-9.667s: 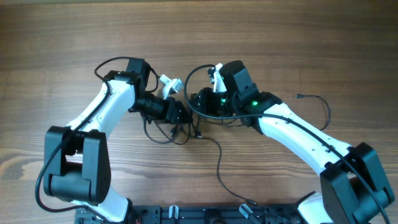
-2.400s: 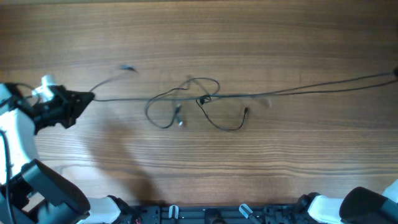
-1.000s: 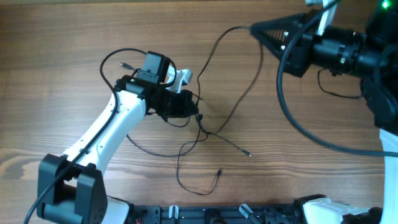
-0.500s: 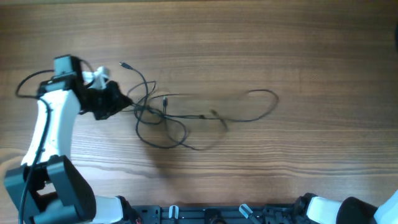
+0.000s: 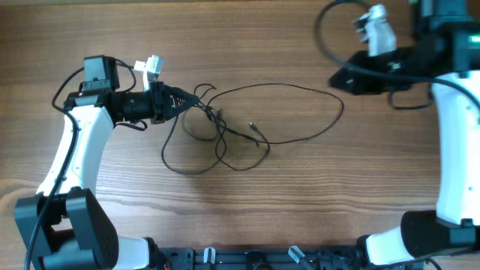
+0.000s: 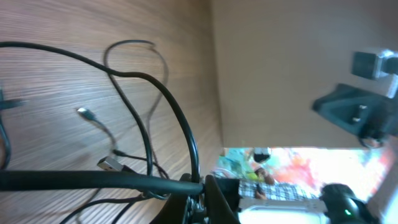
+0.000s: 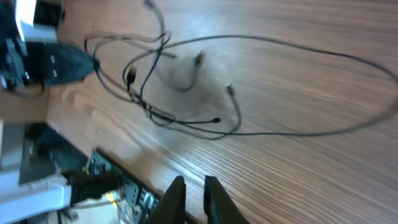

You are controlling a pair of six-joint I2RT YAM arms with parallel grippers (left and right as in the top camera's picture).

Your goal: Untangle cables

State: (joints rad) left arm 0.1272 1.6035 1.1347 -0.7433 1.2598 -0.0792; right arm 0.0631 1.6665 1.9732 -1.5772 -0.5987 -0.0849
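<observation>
Right arm back in view top right versus half-second-ago frame; left gripper (image 5: 178, 100) shifted right to tangle edge. Left jaws pinched on strand of cables (image 5: 217, 124) (wrist view agrees). Right gripper (image 5: 337, 79): narrow gap, empty. Knot sits mid table (image 5: 247, 187), just right of left gripper. Long loop runs rightward, far end below right gripper, near, not touching. Pull axis likely left-right.

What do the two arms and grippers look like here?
The left arm and right arm have white rounded links, black joints and loose black wires. The left gripper and right gripper are black and tapered, each beside a white wrist piece. A green light glows on the right arm.
</observation>
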